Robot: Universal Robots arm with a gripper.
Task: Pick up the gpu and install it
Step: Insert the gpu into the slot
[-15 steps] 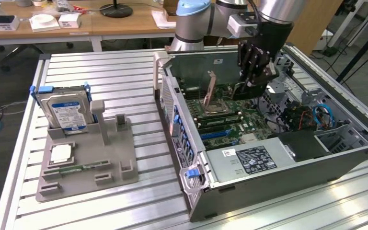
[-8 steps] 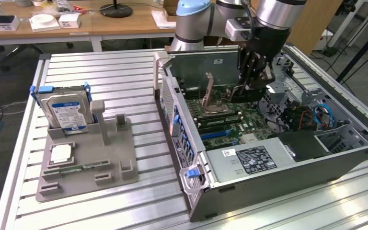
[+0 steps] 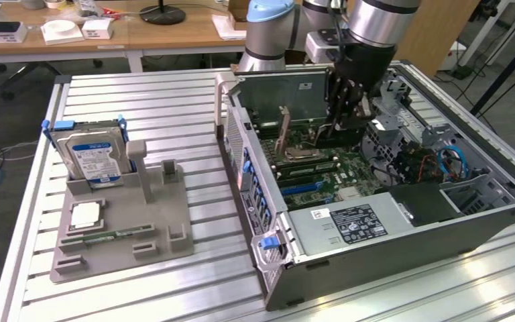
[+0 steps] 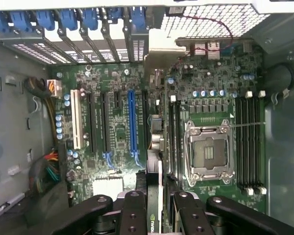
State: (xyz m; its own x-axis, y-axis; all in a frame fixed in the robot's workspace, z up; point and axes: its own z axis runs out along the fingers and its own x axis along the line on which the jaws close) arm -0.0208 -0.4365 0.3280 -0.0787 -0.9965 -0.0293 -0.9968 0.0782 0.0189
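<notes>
Hand point(image 4: 157, 208) grips gpu point(image 4: 155, 171) over mobo point(image 4: 117, 122) inside PC case point(image 3: 391, 261).

A silver ribbed aluminium table point(image 3: 150, 107) is being used as the support. At the frame's lower left, a grey moulded plastic holder plate point(image 3: 163, 225) is being carried on it; at centre right, just beside, an open grey metal computer case point(image 3: 401, 251) is being borne.

The claw point(image 4: 157, 198) hides part of the gpu point(image 4: 154, 177).

exterior: high oblique, far | wrist: close above motherboard point(image 4: 117, 127) | shared: motherboard point(image 3: 320, 178)
</notes>
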